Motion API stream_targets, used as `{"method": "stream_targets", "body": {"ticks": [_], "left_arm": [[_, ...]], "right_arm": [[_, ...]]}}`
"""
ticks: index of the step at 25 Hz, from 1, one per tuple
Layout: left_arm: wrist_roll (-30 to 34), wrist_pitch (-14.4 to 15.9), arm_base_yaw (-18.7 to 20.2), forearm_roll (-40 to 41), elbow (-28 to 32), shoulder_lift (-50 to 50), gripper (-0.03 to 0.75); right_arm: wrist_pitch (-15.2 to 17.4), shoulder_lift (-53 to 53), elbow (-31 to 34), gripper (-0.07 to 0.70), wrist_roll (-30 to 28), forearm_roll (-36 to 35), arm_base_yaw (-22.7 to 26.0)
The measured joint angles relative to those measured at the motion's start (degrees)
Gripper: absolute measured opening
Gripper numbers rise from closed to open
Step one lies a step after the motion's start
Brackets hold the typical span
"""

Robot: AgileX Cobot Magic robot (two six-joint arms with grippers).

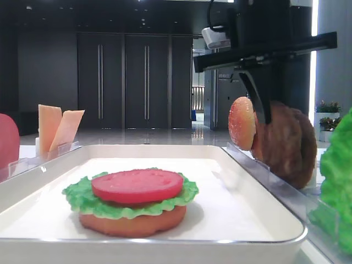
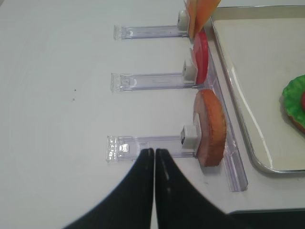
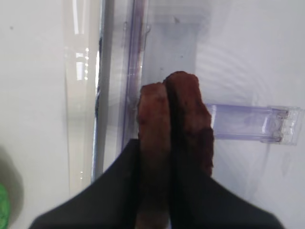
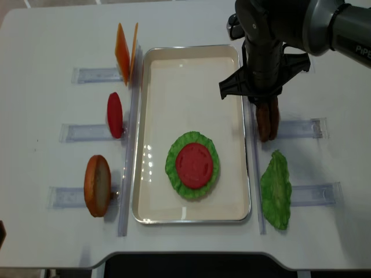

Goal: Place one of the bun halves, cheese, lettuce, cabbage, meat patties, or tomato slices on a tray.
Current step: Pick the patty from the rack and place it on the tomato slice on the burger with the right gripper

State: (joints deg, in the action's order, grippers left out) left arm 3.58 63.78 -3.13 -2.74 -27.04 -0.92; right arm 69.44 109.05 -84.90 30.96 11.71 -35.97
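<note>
1. On the white worktop [image 4: 35,35], the left claw [image 2: 154,153] hangs with its fingers pressed together, holding nothing, just short of a clear holder [image 2: 143,143] with a bun half [image 2: 209,126] standing in it.
2. In the tray [image 4: 191,63] lies a bun base [image 1: 132,220], lettuce [image 1: 82,192] on it, a tomato slice [image 1: 137,184] on top.
3. Right of the tray, the right claw [image 3: 169,157] is clamped on one of two upright meat patties [image 3: 174,119].

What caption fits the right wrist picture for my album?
Black right gripper shut on one of two rough dark-brown round meat patties standing in a clear plastic holder.
</note>
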Motion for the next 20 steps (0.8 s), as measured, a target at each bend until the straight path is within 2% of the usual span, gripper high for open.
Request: {"method": "stream_targets", "body": {"ticks": [10,20], "left_arm": [[0.0,0.0,0.0,0.0,0.0,0.0,-0.001],[0.0,0.0,0.0,0.0,0.0,0.0,-0.001]], "right_arm": [[0.52,-5.64,-5.94,0.111,-1.2,-7.58,0.0],[0.62,-10.21,-6.33,0.111,-2.93,-14.07,-1.2]]}}
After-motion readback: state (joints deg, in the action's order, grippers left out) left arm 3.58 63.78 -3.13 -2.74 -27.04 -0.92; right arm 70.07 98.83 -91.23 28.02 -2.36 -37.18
